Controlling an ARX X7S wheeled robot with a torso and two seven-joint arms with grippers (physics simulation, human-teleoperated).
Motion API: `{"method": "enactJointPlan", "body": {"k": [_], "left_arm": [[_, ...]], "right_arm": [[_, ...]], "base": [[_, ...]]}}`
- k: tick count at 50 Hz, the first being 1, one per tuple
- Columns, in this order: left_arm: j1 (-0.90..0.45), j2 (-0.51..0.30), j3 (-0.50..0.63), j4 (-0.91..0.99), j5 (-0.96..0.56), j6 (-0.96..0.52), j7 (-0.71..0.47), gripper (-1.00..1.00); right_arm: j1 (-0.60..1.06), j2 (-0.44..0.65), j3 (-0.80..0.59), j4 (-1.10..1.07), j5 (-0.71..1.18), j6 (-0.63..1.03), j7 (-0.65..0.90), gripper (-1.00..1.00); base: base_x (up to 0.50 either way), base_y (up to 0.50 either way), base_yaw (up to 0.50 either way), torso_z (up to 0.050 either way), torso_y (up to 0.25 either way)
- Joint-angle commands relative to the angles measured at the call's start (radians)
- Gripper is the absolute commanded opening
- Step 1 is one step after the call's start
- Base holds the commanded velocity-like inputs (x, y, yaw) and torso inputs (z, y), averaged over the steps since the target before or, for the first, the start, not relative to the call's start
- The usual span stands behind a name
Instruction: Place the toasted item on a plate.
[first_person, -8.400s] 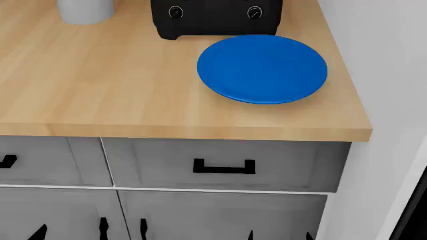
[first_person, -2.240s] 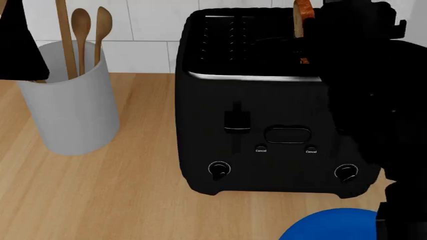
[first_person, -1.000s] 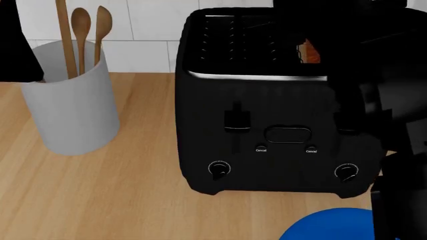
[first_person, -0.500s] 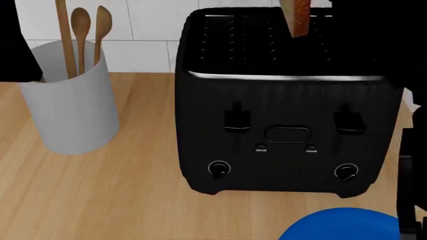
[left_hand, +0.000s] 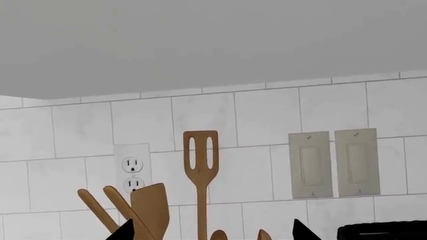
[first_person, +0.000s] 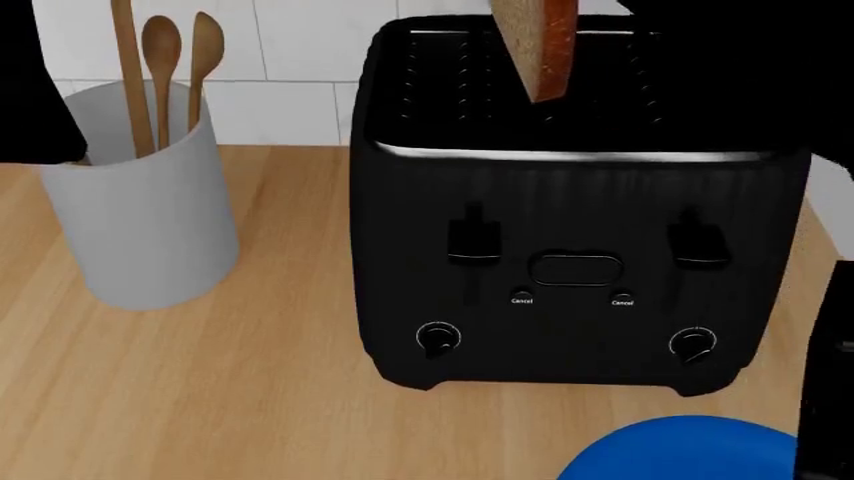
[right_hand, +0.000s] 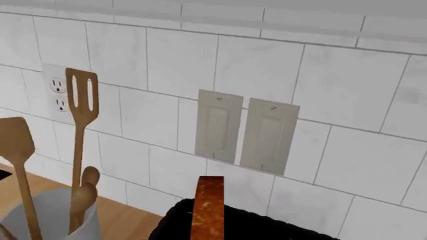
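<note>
Tan bread slice (first_person: 538, 45) hangs clear above the black toaster (first_person: 574, 250).
Blue plate (first_person: 674, 452) sits on the counter (first_person: 200, 380) before it; neither tool's grip can be told.

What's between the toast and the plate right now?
The black toaster. The toast hangs above its slots, and the blue plate lies on the counter in front of it, so the slice must clear the toaster's front edge. Nothing else visible.

Even bright render, sharp; shadows seemingly faint
</note>
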Motion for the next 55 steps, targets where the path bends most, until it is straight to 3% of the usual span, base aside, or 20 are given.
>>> {"method": "enactJointPlan", "body": {"k": [1, 8, 28, 44, 55], "left_arm": [[-0.001, 0.005, 0.003, 0.006, -0.017, -0.004, -0.014, 1.0], [-0.004, 0.004, 0.003, 0.004, -0.028, -0.003, -0.021, 1.0], [0.008, -0.001, 0.003, 0.0, -0.055, 0.01, -0.039, 1.0], [0.021, -0.008, 0.005, -0.001, -0.073, 0.022, -0.052, 1.0], [0.027, -0.012, 0.01, -0.005, -0.084, 0.031, -0.063, 1.0]], "right_arm": [[0.014, -0.017, 0.169, -0.309, 0.143, 0.125, 0.155, -1.0], [0.007, 0.028, 0.181, -0.337, 0.461, 0.119, 0.417, -1.0], [0.103, 0.143, 0.072, -0.417, 1.052, -0.027, 0.892, -1.0], [0.138, 0.263, -0.009, -0.662, 1.371, -0.266, 1.139, -1.0], [0.152, 0.315, -0.038, -0.79, 1.462, -0.394, 1.212, -1.0]], "base": [[0.0, 0.0, 0.0, 0.0, 0.0], [0.0, 0.0, 0.0, 0.0, 0.0], [0.0, 0.0, 0.0, 0.0, 0.0], [0.0, 0.0, 0.0, 0.0, 0.0], [0.0, 0.0, 0.0, 0.0, 0.0]]}}
